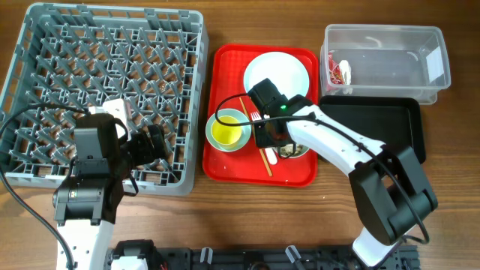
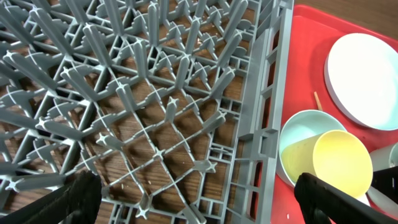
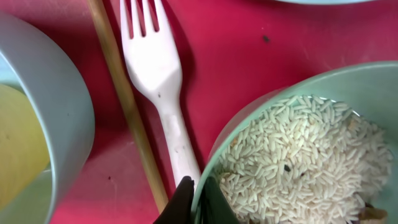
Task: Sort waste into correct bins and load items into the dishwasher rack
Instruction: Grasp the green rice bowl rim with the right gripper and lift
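Note:
My right gripper [image 1: 274, 139] [image 3: 198, 199] is shut on the rim of a mint bowl [image 1: 296, 151] [image 3: 348, 71] that holds whitish rice scraps [image 3: 298, 155]. A white fork [image 1: 257, 117] [image 3: 165, 81] and a wooden chopstick [image 1: 264, 157] [image 3: 127, 106] lie beside it. A second mint bowl [image 1: 225, 114] [image 2: 298, 127] holds the yellow cup [image 1: 228, 133] [image 2: 342, 165]. The white plate [image 1: 276, 73] [image 2: 364, 74] lies behind. My left gripper [image 1: 154, 142] [image 2: 199, 193] is open and empty over the near right corner of the grey rack [image 1: 112, 45] [image 2: 155, 112]. The red-and-white wrapper [image 1: 339, 73] lies in the clear tub [image 1: 390, 52].
The dishes all sit on a flat red tray [image 1: 225, 67] just right of the rack. The shallow black tray [image 1: 375, 124] lies right of the red tray, in front of the clear tub. My right arm reaches across from the near right.

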`<action>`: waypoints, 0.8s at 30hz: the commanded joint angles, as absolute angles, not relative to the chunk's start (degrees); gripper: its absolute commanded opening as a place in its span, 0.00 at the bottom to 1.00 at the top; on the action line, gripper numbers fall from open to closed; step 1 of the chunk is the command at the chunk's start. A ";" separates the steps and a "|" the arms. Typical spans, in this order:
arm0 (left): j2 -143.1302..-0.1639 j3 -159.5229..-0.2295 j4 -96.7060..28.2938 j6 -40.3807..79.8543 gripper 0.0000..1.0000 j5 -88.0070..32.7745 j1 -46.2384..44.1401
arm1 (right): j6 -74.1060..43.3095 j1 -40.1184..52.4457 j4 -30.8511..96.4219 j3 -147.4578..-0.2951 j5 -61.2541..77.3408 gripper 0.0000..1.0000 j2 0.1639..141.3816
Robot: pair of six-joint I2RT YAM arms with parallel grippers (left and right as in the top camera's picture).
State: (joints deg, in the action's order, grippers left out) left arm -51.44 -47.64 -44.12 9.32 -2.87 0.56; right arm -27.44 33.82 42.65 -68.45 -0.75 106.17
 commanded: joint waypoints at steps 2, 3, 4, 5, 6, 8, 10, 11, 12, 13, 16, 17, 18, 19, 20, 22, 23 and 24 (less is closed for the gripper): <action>-51.40 -48.77 -44.01 9.82 1.00 -3.36 1.02 | -28.47 32.64 45.25 -71.00 -0.62 0.04 102.80; -51.40 -48.77 -43.99 9.82 1.00 -3.36 1.02 | -28.38 32.25 45.95 -71.53 -0.62 0.04 101.62; -51.40 -48.77 -43.99 9.82 1.00 -3.36 1.02 | -28.16 31.68 46.70 -72.10 -0.62 0.04 100.33; -51.40 -48.77 -44.01 9.80 1.00 -3.36 1.02 | -27.75 31.03 47.29 -72.55 -0.60 0.04 99.00; -51.40 -48.77 -43.99 9.82 1.00 -3.36 1.04 | -26.98 30.30 47.66 -72.97 -0.27 0.04 97.73; -51.40 -48.77 -43.99 9.80 1.00 -3.36 1.02 | -26.81 28.69 48.07 -73.32 0.10 0.04 95.13; -51.40 -48.77 -43.99 9.82 1.00 -3.36 1.02 | -26.74 26.50 48.56 -73.32 1.19 0.04 92.90; -51.40 -48.77 -43.99 9.82 1.00 -3.36 1.02 | -26.61 25.45 48.84 -73.30 2.09 0.04 92.20; -51.40 -48.77 -43.99 9.82 1.00 -3.36 1.02 | -25.63 23.97 49.19 -73.30 3.77 0.04 91.53; -51.40 -48.77 -43.99 9.82 1.00 -3.36 1.02 | -24.32 22.11 49.56 -73.30 6.28 0.04 91.07; -51.40 -48.77 -43.99 9.82 1.00 -3.36 1.02 | -20.82 16.99 50.57 -73.14 13.13 0.04 91.00; -51.40 -48.77 -43.99 9.82 1.00 -3.36 1.02 | -19.66 15.20 50.70 -72.84 15.38 0.04 91.05; -51.40 -48.77 -43.99 9.82 1.00 -3.36 1.02 | -18.87 13.41 50.76 -72.44 17.47 0.04 91.07; -51.40 -48.77 -43.99 9.82 1.00 -3.36 1.02 | -17.80 11.55 50.70 -71.96 19.53 0.04 91.11; -51.40 -48.77 -43.99 9.82 1.00 -3.36 1.02 | -17.17 10.17 50.70 -71.61 20.86 0.04 91.26; -51.40 -48.77 -43.99 9.82 1.00 -3.36 1.02 | -13.74 6.00 50.72 -70.74 26.55 0.04 91.81; -51.40 -48.77 -43.99 9.80 1.00 -3.36 1.02 | -11.84 4.29 50.72 -70.43 29.43 0.04 92.27; -51.40 -48.77 -43.99 9.82 1.00 -3.36 1.02 | -10.81 3.16 50.70 -70.19 31.33 0.04 92.58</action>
State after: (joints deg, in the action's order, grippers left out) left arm -51.44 -47.64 -44.12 9.32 -2.87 0.56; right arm -18.15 7.79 50.59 -71.75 18.61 91.61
